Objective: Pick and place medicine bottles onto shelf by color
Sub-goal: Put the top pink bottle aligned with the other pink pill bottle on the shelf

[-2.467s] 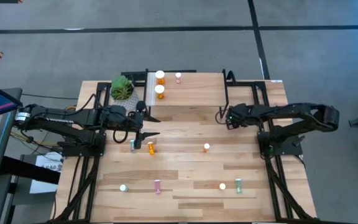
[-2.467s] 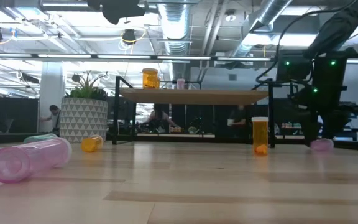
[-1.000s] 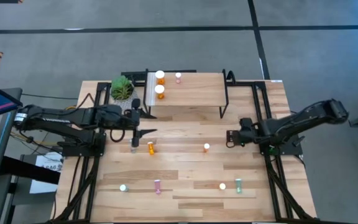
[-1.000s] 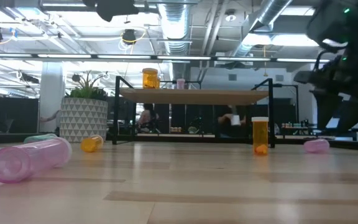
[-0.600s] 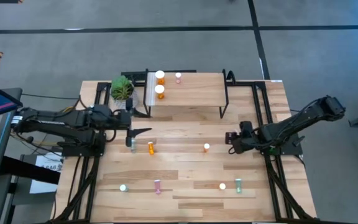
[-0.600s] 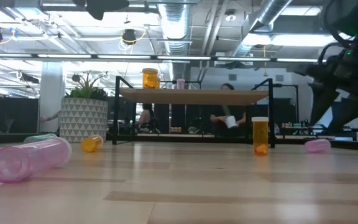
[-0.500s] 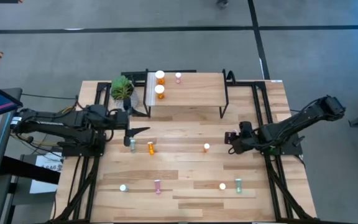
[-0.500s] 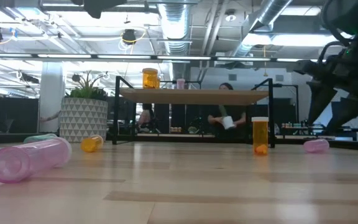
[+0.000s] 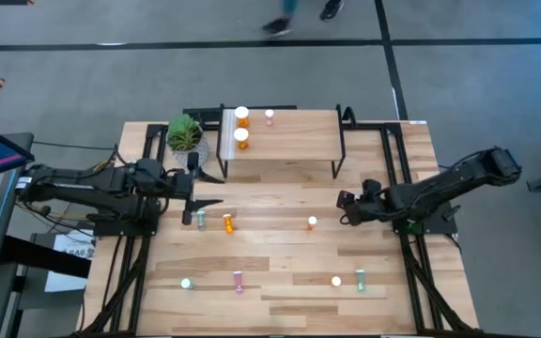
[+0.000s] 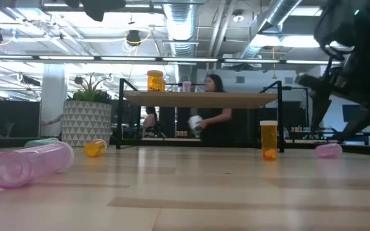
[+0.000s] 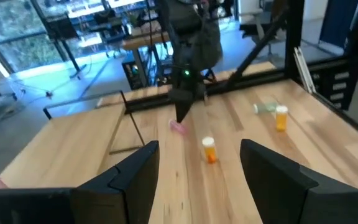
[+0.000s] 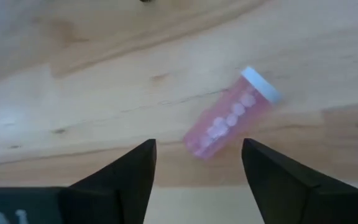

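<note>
A: From above, what differs from half a second ago?
B: The right gripper (image 9: 345,208) has edged slightly toward the shelf (image 9: 294,141); the left gripper (image 9: 198,201) has barely shifted. Walking legs now show on the floor beyond the shelf.

A: Count the bottles.
B: On the shelf: two orange bottles (image 9: 241,127) and one small pink bottle (image 9: 270,116), three in all. In front of the shelf on the table (image 9: 280,310): a teal bottle (image 9: 200,221) and an orange bottle (image 9: 228,222) side by side, a white-capped one (image 9: 312,222), then four in a far row.

A: And from table height?
B: A person (image 10: 212,117) now stands directly behind the shelf, having moved across since before. A big pink bottle (image 10: 29,164) lies nearest the camera, and an upright orange bottle (image 10: 269,138) stands before the shelf.

A: The left wrist?
B: Its fingers (image 11: 138,171) are spread wide, holding nothing.

A: The right wrist?
B: Fingers (image 12: 129,171) parted, empty, above a pink bottle lying on its side (image 12: 230,121) on the table, off the shelf.
</note>
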Motion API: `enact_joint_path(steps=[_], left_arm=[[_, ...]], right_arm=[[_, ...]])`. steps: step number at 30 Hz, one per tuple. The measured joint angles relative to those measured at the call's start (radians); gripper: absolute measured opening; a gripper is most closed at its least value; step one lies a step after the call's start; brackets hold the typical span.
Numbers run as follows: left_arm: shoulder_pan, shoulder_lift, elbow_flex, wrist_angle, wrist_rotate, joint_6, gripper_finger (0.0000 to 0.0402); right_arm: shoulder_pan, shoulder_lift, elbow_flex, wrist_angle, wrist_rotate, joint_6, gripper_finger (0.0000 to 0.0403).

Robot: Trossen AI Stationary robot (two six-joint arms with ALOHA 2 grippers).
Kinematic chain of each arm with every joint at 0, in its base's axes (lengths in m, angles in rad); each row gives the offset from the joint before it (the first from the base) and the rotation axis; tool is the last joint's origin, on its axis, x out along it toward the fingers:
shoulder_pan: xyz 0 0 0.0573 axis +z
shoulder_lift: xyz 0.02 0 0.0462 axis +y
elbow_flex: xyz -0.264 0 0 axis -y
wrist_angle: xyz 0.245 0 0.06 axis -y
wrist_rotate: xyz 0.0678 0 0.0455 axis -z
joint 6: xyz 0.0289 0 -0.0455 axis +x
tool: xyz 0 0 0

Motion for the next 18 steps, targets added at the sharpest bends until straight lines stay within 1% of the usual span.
enact_joint_path(steps=[2,6,12,15,18], left_arm=[[0.0,-0.036,-0.001,-0.032,0.002,0.0,0.0212],[0.0,-0.124,0.0,-0.085,0.004,0.0,0.0212],[0.0,-0.218,0.0,-0.166,0.01,-0.004,0.0212],[0.0,-0.249,-0.031,-0.138,0.012,-0.004,0.0212],[0.0,-0.278,-0.067,-0.093,0.011,-0.004,0.0212]], right_arm=[[-0.014,0.022,0.0,0.007,-0.026,0.008,0.0269],[-0.027,0.076,0.0,0.025,-0.025,0.066,0.0271],[-0.095,0.14,0.0,0.034,-0.052,0.074,0.0272],[-0.131,0.167,0.002,0.059,-0.06,0.059,0.0272],[-0.159,0.189,0.006,0.075,-0.087,-0.001,0.0271]])
